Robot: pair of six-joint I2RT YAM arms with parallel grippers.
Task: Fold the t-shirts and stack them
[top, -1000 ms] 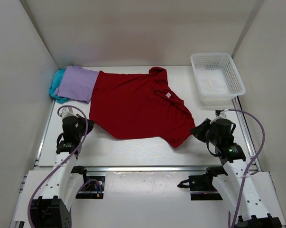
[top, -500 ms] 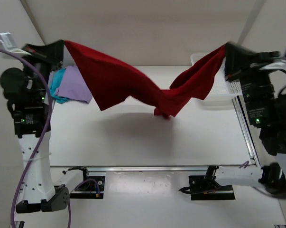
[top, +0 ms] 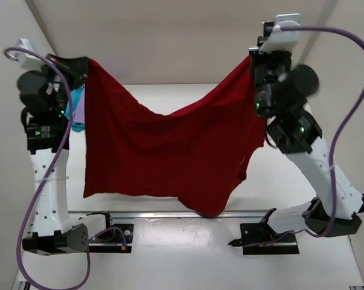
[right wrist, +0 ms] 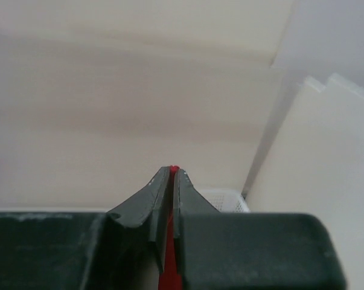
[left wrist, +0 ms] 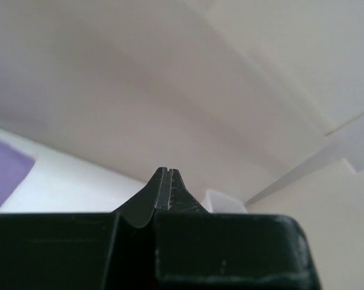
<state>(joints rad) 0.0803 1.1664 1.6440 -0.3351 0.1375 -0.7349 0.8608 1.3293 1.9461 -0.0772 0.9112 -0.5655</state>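
Overhead, left gripper (top: 85, 63) and right gripper (top: 253, 58) pinch the red shirt (top: 163, 151) hanging beneath; only the right wrist view shows cloth between the jaws.

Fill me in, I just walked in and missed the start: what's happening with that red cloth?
Both arms hold the red t-shirt up off the table between them. The left gripper and the right gripper are each shut on a top corner, so it hangs spread out, sagging in the middle, not yet folded. The lavender t-shirt and the teal t-shirt lie at the far left, mostly hidden.
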